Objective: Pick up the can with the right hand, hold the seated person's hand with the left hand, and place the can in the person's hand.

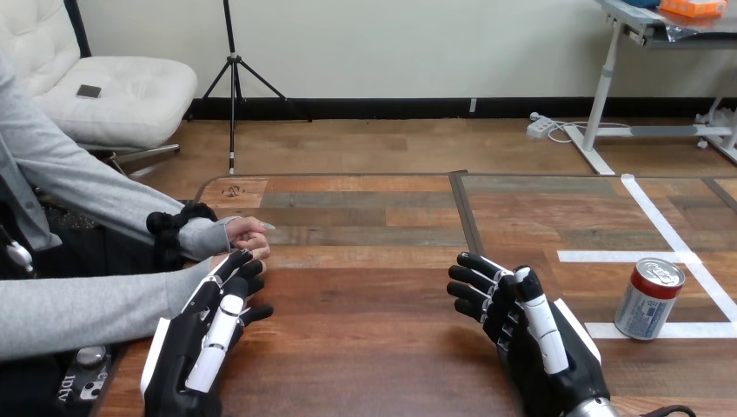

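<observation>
One red-and-silver cylindrical metal can [649,298] stood upright on the right side of the brown wooden plank table [365,347], over white tape lines [660,221] and well apart from both robot hands. The right hand [521,321] hovered above mid-table, fingers straight and slightly spread, holding nothing. The left hand [200,347] hovered above the table at the left, fingers relaxed, its tips just beside the person's hand [248,236], one loosely closed fist; contact could not be determined
</observation>
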{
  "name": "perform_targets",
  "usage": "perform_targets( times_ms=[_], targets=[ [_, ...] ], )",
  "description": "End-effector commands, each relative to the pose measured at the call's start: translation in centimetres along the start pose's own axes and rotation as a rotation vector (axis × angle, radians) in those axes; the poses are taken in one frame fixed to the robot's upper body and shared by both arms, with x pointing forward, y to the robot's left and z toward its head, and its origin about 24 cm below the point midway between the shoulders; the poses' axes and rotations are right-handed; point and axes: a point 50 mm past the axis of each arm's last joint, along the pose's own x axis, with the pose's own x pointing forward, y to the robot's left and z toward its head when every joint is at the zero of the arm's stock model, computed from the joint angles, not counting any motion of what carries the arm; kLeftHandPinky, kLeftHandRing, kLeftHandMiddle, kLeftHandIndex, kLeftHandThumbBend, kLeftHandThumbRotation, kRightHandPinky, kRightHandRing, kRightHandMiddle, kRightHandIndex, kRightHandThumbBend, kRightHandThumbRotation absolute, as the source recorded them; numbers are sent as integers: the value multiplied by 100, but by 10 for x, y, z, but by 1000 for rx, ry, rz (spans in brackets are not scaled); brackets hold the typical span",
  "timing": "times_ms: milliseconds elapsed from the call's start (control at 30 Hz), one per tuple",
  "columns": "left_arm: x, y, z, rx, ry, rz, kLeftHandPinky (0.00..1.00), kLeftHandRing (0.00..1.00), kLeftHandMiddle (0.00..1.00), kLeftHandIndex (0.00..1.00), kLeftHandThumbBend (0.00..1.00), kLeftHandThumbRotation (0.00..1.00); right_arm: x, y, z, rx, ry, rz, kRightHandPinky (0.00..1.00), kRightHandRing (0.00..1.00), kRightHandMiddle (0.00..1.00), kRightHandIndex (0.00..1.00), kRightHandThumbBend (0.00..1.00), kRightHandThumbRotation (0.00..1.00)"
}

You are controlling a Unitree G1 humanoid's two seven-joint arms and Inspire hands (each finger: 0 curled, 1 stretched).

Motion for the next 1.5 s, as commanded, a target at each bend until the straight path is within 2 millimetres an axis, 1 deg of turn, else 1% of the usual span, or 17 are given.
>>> perform_targets(
  times_ms=[0, 233, 433, 600, 833, 900, 1133, 1333, 1467],
  targets=[
    [21, -3, 22, 20, -106, -30, 74, 86, 85, 85, 47, 72, 22, 0, 25, -23, -100, 33, 89, 86, 85, 84, 71, 90],
    [22, -4, 22, 14, -111, -32, 74, 86, 86, 86, 44, 72, 21, 0, 26, -24, -98, 39, 88, 86, 86, 84, 72, 89],
    [22, -5, 21, 12, -110, -22, 74, 86, 85, 86, 46, 71, 24, 0, 29, -16, -118, 47, 88, 86, 85, 83, 72, 89],
    [23, -6, 21, 11, -106, -20, 74, 86, 85, 86, 48, 71, 27, 1, 34, -13, -141, 51, 88, 84, 84, 82, 74, 89],
    [23, -7, 21, 7, -109, -22, 74, 86, 85, 85, 49, 70, 33, -2, 51, -47, -187, 54, 87, 83, 82, 81, 80, 88],
    [23, -8, 21, 6, -109, -20, 74, 86, 85, 85, 48, 70, 35, -3, 55, -53, -199, 51, 85, 82, 82, 81, 82, 88],
    [23, -8, 21, 18, -108, -18, 74, 86, 85, 85, 47, 70, 41, -11, 76, -63, -265, 49, 84, 83, 82, 81, 83, 86],
    [24, -9, 20, 15, -110, -24, 75, 86, 85, 85, 44, 70, 44, -16, 85, -100, -291, 22, 84, 84, 82, 82, 85, 87],
    [24, -9, 20, 15, -111, -31, 76, 87, 86, 86, 43, 71, 48, -20, 97, -101, -326, 3, 84, 84, 83, 82, 88, 88]
  ],
)
